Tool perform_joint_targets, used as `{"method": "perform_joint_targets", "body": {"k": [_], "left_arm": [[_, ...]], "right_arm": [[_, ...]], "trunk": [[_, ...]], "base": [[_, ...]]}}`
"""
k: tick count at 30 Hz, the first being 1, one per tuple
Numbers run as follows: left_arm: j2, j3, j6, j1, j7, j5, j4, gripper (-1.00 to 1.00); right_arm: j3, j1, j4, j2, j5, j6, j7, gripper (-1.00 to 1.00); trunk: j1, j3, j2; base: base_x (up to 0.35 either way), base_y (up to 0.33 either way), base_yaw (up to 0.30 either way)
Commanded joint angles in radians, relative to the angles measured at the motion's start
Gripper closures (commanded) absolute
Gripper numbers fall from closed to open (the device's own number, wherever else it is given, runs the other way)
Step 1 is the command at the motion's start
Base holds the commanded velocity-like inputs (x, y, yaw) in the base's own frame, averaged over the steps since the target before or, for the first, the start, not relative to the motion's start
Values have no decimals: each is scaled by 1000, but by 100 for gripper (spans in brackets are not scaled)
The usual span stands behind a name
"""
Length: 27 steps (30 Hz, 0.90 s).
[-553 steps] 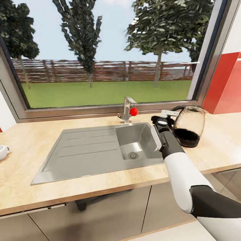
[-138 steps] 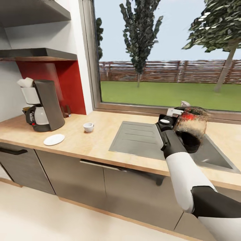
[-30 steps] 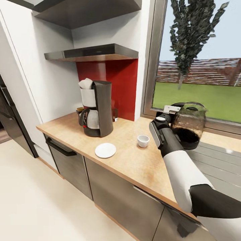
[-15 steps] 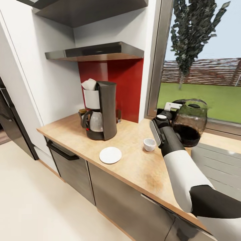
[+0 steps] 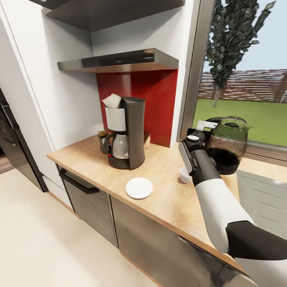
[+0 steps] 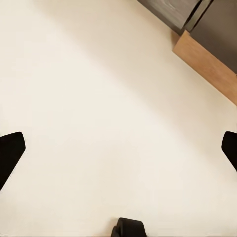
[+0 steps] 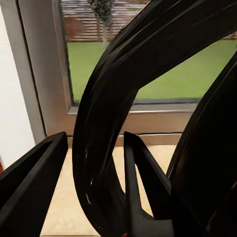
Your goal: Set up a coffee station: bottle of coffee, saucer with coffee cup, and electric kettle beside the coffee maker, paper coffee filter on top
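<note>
Taking the coffee maker (image 5: 125, 133) as the landmark: it stands on the countertop (image 5: 167, 199) against the red wall panel (image 5: 153, 103), with one white paper filter (image 5: 113, 101) sitting on its top; behind it a small brown object peeks out, too hidden to identify. One white saucer (image 5: 139, 187) lies on the counter just in front of the coffee maker and a little toward the window; one coffee cup (image 5: 184, 175) sits farther toward the window, apart from the saucer and half hidden behind the right forearm. One electric kettle (image 5: 226, 145) with a glass body and black base is carried well to the window side of the coffee maker; the right gripper (image 7: 91, 185) is closed around its curved black handle (image 7: 113, 123), a finger on either side. The left gripper (image 6: 118, 148) hangs spread wide over pale floor (image 6: 98, 98), only its two dark tips and a corner of cabinet visible, cut off at the edges.
</note>
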Motion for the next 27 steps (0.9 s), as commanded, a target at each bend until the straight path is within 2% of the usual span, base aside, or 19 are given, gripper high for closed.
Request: {"method": "perform_joint_targets", "body": {"k": [1, 4, 6, 9, 20, 27], "left_arm": [[0, -1, 0, 0, -6, 10, 0, -100], [1, -1, 0, 0, -6, 10, 0, -100], [1, -1, 0, 0, -6, 10, 0, -100], [0, -1, 0, 0, -6, 10, 0, -100], [1, -1, 0, 0, -6, 10, 0, -100], [1, -1, 1, 0, -6, 10, 0, -100]], "right_arm": [[3, -1, -1, 0, 2, 7, -4, 100], [34, -2, -1, 1, 2, 9, -5, 100], [77, -3, -1, 1, 2, 27, -6, 100], [92, -31, 0, 3, -1, 73, -5, 100], [100, -127, 20, 11, -4, 156, -4, 100], [100, -138, 31, 20, -7, 161, -4, 100]], "trunk": [[0, -1, -1], [0, -1, -1], [0, -1, -1], [0, -1, -1], [0, -1, -1], [0, -1, -1]], "base": [[1, 177, 0], [0, 119, 0], [0, 44, 0], [0, 16, 0], [0, 1, 0], [55, 96, 0]]}}
